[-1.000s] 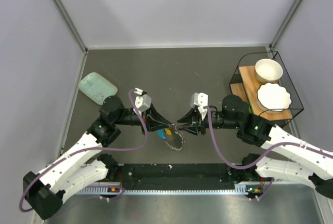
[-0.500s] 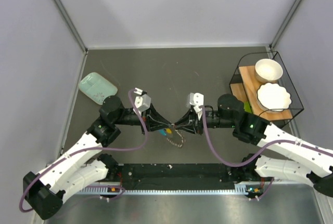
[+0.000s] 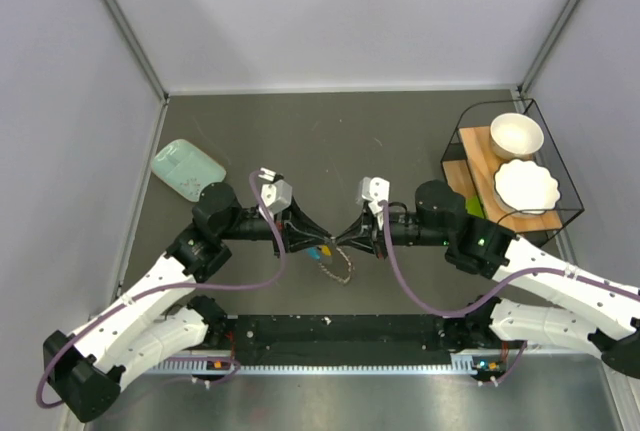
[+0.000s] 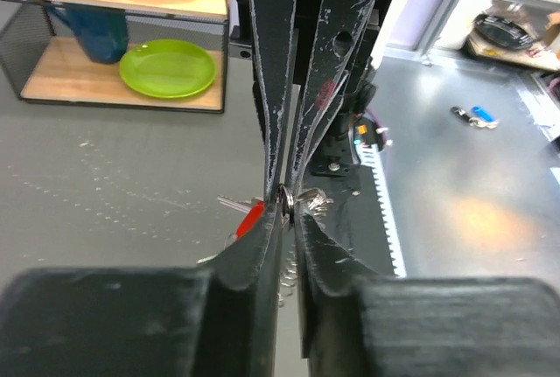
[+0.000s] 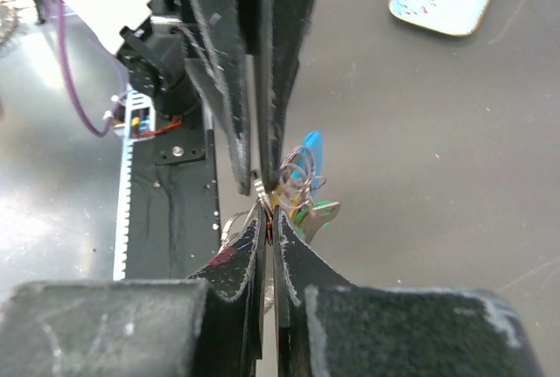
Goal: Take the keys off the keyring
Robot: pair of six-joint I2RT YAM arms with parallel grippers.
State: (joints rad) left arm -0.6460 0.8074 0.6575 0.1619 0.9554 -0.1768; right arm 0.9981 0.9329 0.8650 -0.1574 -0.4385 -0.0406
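Observation:
The keys (image 3: 316,251) hang as a bunch between my two gripper tips at the table's middle, with a thin chain (image 3: 340,269) trailing below. My left gripper (image 3: 326,242) is shut on a metal split ring (image 4: 285,202) of the keyring; a red key (image 4: 251,218) shows just left of it. My right gripper (image 3: 346,239) faces it tip to tip and is shut on the edge of the same split ring. A blue head (image 5: 309,151), wire rings (image 5: 296,168) and a green head (image 5: 308,213) hang beside its tips. No pale fan-shaped piece shows.
A mint-green flat box (image 3: 186,170) lies at the far left. A wire rack (image 3: 476,151) at the right holds a white bowl (image 3: 516,135), a white scalloped plate (image 3: 526,186) and a green plate (image 4: 167,68). A black rail (image 3: 340,329) runs along the near edge.
My right gripper has closed on the split ring, its arm barely moving. The chain has drawn in a little. The left arm has barely moved.

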